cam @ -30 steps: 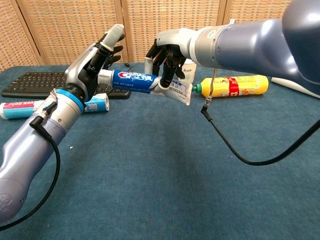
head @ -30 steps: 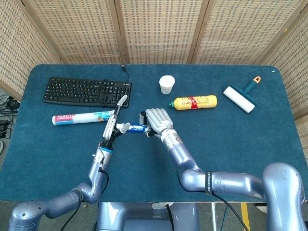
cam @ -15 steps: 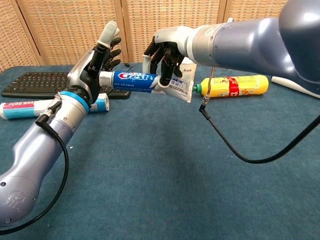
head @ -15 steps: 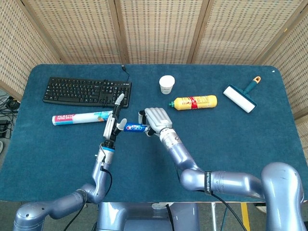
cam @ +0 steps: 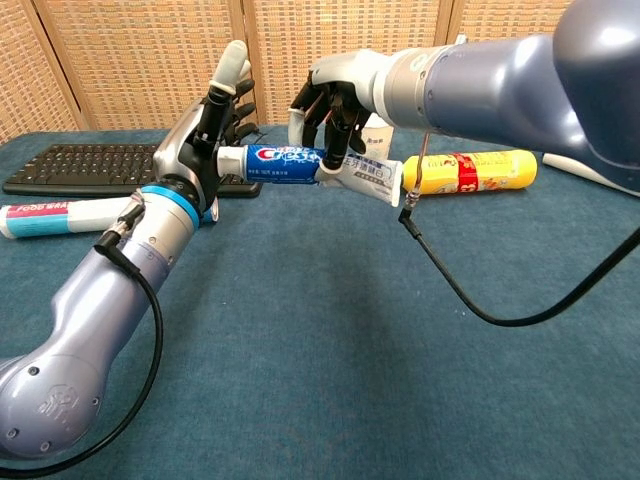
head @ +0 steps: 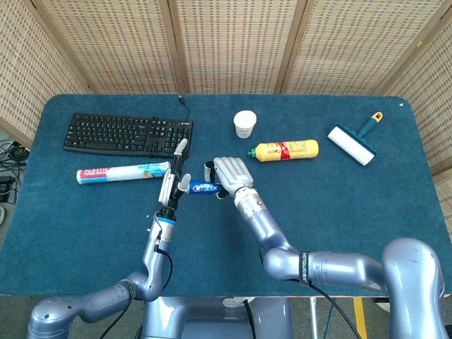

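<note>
— So, where is the toothpaste tube [cam: 310, 165] right now?

— Up in the air above the blue desk [head: 339, 205], lying roughly level between the two hands. The right hand [cam: 335, 95] has its fingers [cam: 330, 130] clamped on the tube near its flat crimped end (that end sticks out toward the yellow bottle [head: 286, 150]).

— And the left hand [cam: 205, 135]?

— It is at the cap end. Its fingers [cam: 232, 62] stand mostly straight and spread, pointing upward, with the cap resting against the palm side. Whether anything actually closes around the cap I cannot tell from either view.

— What lies around them?

— In the head view, a black keyboard [head: 127, 133] sits at the far left of the desk, and a long roll in a printed wrapper [head: 121, 171] lies just in front of it, near the left hand. A small white cup [head: 244, 123] stands behind the yellow bottle, which lies on its side. Well apart, at the far right, is a lint roller [head: 355, 142] with a teal handle.
</note>
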Robot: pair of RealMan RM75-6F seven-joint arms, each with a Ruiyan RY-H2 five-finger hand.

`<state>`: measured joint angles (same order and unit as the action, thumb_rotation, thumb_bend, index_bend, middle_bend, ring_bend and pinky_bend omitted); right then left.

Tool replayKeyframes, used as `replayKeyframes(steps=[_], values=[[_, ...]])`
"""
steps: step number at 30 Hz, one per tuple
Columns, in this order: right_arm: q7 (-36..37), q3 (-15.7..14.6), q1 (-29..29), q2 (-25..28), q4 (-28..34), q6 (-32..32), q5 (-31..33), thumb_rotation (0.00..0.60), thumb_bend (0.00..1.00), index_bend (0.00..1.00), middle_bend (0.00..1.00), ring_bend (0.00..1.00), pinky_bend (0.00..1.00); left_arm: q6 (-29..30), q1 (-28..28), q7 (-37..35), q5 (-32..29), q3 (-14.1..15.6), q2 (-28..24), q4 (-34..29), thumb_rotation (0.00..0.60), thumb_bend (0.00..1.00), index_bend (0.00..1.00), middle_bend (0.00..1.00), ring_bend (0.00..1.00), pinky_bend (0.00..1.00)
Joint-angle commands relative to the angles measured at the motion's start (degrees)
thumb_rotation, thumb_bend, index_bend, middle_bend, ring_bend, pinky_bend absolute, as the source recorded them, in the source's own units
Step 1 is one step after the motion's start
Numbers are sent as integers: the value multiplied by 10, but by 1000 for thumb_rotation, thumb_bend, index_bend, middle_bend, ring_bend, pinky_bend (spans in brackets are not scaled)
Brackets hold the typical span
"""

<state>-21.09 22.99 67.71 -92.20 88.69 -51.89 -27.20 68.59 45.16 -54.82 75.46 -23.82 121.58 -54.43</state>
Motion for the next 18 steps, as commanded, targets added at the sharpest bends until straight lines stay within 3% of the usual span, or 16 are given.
replayKeyframes(steps=[1, 18], values=[[-1, 0, 1, 1, 4, -3, 2, 600, 717, 727, 707, 619, 788, -5, 8, 8, -3, -9, 1, -9, 160, 0, 0, 0, 0, 0], [-4, -2, -1, 14, 17, -16, 3, 600, 717, 727, 707, 619, 788, -10, 5, 25, -13, -18, -9, -27, 162, 0, 0, 0, 0, 0]])
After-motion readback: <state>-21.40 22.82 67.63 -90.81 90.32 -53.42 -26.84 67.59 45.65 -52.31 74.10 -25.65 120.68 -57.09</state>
